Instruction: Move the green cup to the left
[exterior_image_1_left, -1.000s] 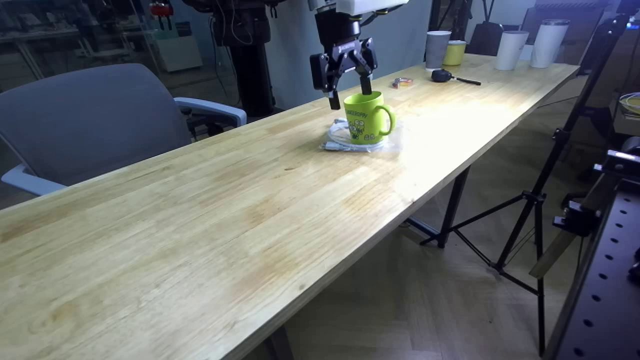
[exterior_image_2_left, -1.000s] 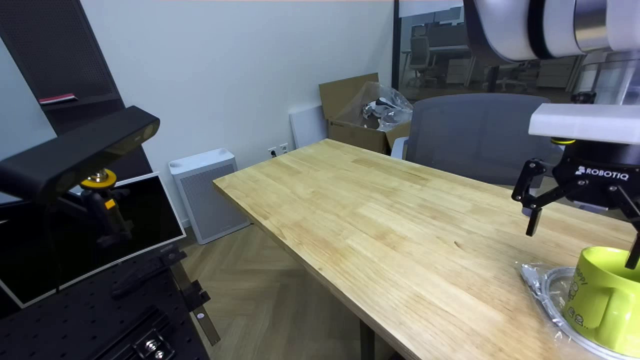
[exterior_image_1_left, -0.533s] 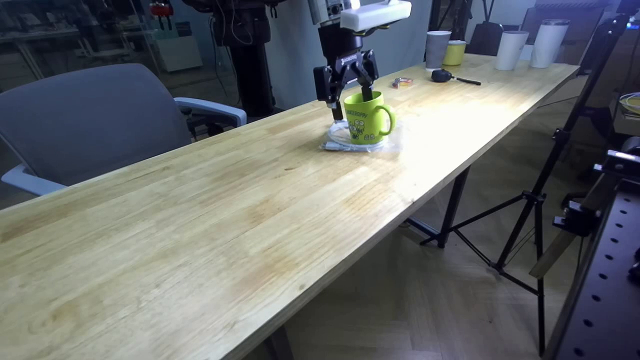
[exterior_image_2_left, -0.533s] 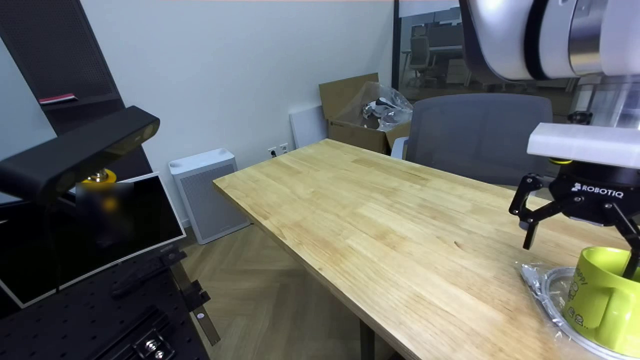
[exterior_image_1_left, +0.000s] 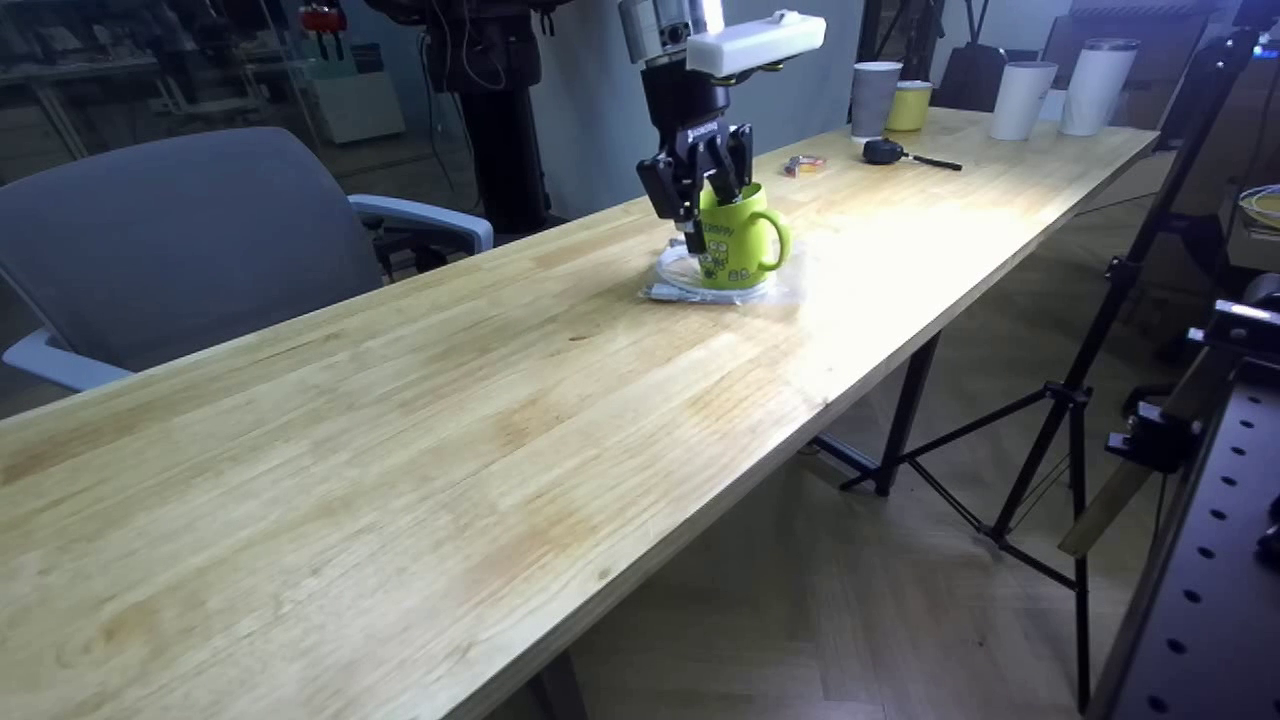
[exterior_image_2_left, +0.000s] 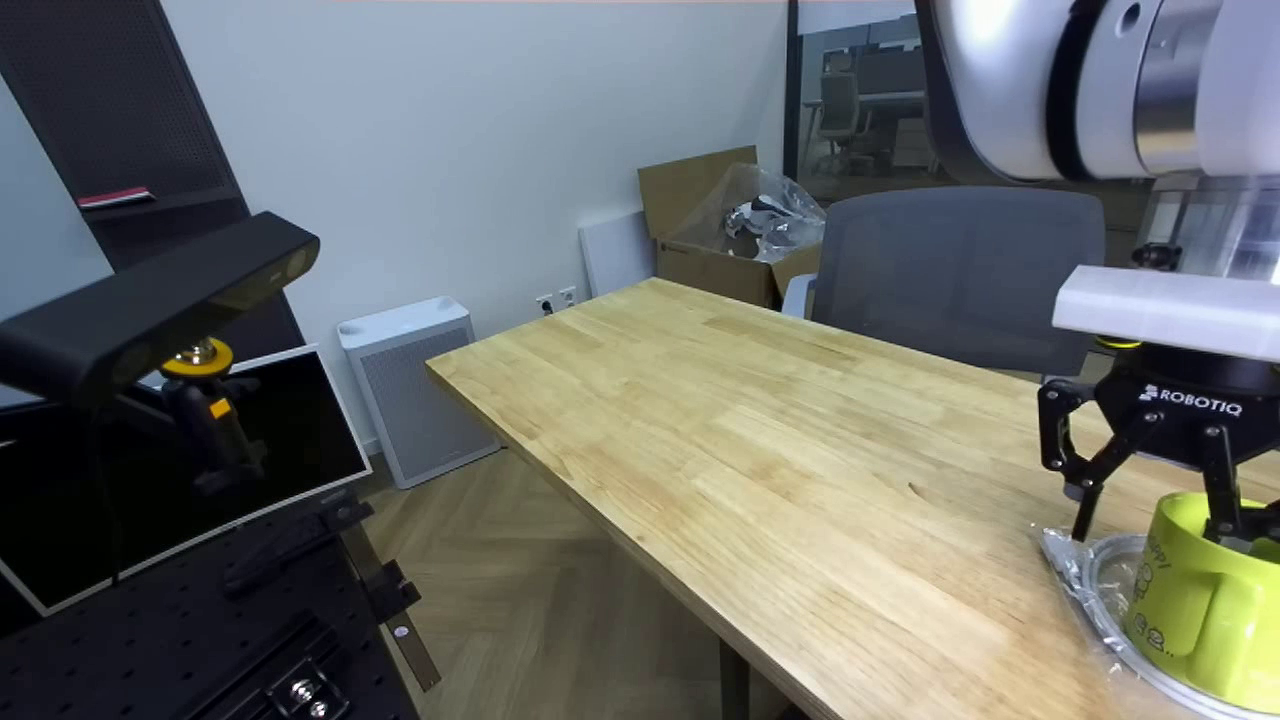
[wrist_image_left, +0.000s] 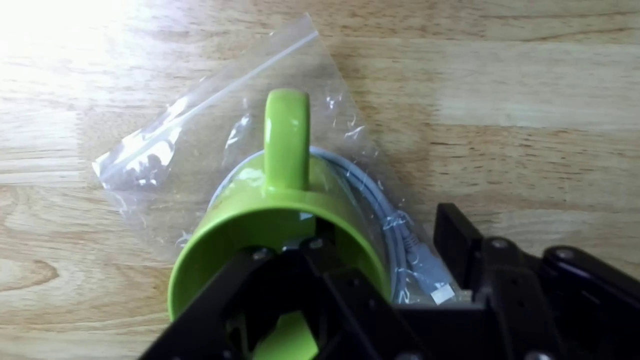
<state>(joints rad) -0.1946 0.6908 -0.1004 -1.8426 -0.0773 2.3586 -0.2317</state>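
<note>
The green cup (exterior_image_1_left: 742, 250) is a lime-green mug with a cartoon print. It stands upright on a clear plastic bag (wrist_image_left: 200, 135) holding a coiled grey cable. It also shows at the right edge of an exterior view (exterior_image_2_left: 1190, 600) and in the wrist view (wrist_image_left: 272, 225), handle pointing up. My gripper (exterior_image_1_left: 715, 220) is over its rim, one finger down inside the cup and the other outside. In the wrist view the gripper (wrist_image_left: 387, 232) has the cup wall between its fingers. A gap shows between wall and outer finger. The inner fingertip is partly hidden inside the cup.
The cup is on a long wooden table (exterior_image_1_left: 480, 420). At its far end stand a grey cup (exterior_image_1_left: 874, 100), a smaller yellow cup (exterior_image_1_left: 909, 107) and two white cups (exterior_image_1_left: 1023, 100). A black tool (exterior_image_1_left: 882, 151) and small packet (exterior_image_1_left: 805, 165) lie nearer. A grey chair (exterior_image_1_left: 190, 240) borders the table.
My gripper has come down, one finger going into the cup and the other beside it. The fingers have moved closer together. The cup has not visibly moved.
</note>
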